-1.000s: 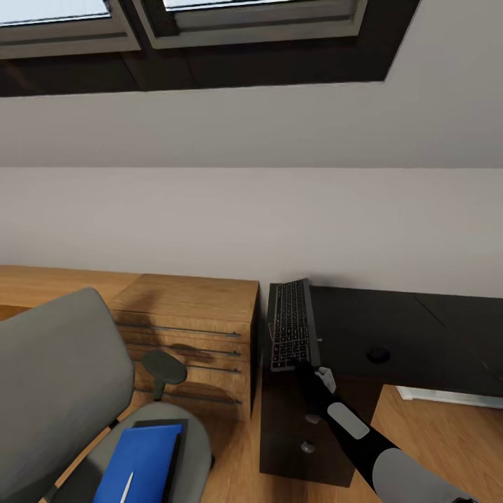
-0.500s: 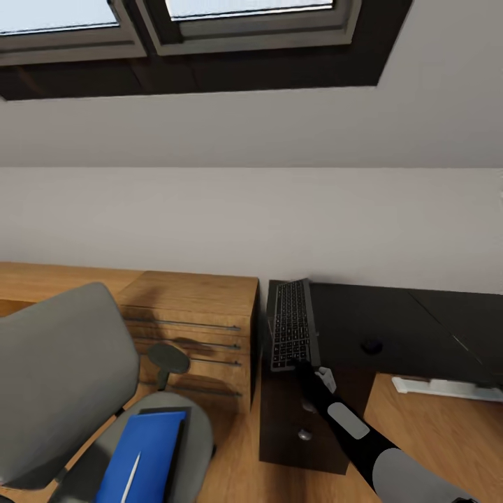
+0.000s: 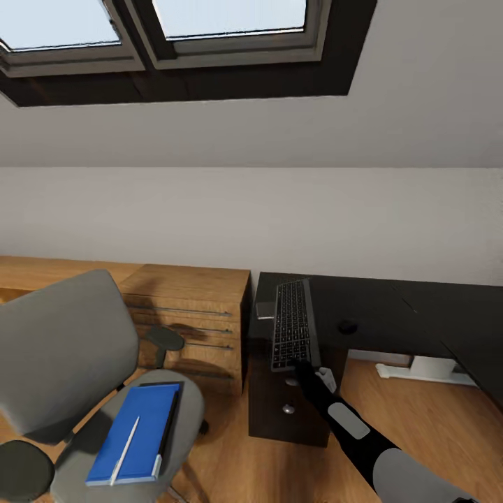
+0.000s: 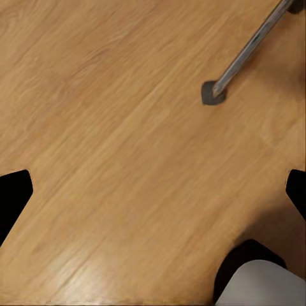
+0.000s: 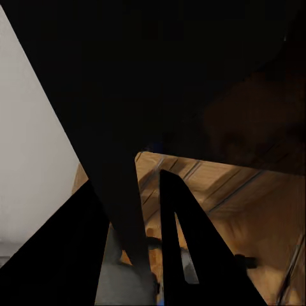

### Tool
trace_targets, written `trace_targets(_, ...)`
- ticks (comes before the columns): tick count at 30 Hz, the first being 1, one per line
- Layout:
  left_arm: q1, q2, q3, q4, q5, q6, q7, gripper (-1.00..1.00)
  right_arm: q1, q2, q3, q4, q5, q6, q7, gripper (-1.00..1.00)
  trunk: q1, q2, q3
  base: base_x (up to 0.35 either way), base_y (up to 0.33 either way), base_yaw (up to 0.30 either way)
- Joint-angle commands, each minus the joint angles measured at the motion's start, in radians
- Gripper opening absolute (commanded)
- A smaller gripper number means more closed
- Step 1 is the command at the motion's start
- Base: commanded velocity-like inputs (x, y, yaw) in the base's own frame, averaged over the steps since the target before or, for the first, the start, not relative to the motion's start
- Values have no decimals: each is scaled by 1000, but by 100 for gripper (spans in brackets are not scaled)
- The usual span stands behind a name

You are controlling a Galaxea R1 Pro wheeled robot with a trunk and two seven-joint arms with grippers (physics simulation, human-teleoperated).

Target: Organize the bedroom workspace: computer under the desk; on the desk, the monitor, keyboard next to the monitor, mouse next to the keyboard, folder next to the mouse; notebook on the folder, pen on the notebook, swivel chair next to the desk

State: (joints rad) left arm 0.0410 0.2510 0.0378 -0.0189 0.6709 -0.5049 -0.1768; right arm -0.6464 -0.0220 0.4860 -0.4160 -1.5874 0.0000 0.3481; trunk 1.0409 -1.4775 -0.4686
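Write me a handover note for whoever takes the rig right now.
Right gripper: shut on the keyboard, held over the desk end.
Left gripper: open, over bare floor.
Mouse is on the desk.
Folder lies on the swivel chair seat, pen on top.
Left: set the keyboard down, move the folder and pen, stack them, park the chair. Monitor, computer: unchecked.

My right arm (image 3: 356,429) is slim and black with a pale grey oval panel, a grey rounded elbow shell, and what looks like a white wrist fitting at 1 o'clock.
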Motion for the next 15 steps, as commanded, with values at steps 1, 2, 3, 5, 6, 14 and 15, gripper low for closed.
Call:
trace_targets(1, 0, 0, 4, -1, 7, 0, -9, 100, -1, -1, 6, 0, -11, 0, 4, -100, -1, -1, -1, -274, -202, 0)
trace_targets(2, 0, 0, 4, -1, 7, 0, -9, 100, -1, -1, 6, 0, -11, 1, 4, -100, -1, -1, -1, -273, -204, 0)
trace_targets(3, 0, 0, 4, -1, 7, 0, -9, 100, -1, -1, 6, -1, -11, 0, 4, -100, -1, -1, -1, -272, -205, 0)
trace_targets(5, 0, -6, 3, -1, 7, 1, -9, 100, -1, -1, 6, 0, -11, 0, 6, -100, -1, -1, -1, -265, -212, 0)
trace_targets(6, 0, -9, 2, -1, 7, 1, -9, 100, -1, -1, 6, 0, -11, 0, 6, -100, -1, -1, -1, -255, -220, 0)
trace_targets(14, 0, -28, -1, -2, 5, 0, -10, 100, -1, -1, 6, 0, -12, 2, 3, -100, -1, -1, -1, -219, -223, 0)
trace_targets(15, 0, -34, -1, -2, 4, 0, -10, 100, -1, -2, 6, 0, -12, 4, 2, -100, -1, -1, -1, -95, -148, 0)
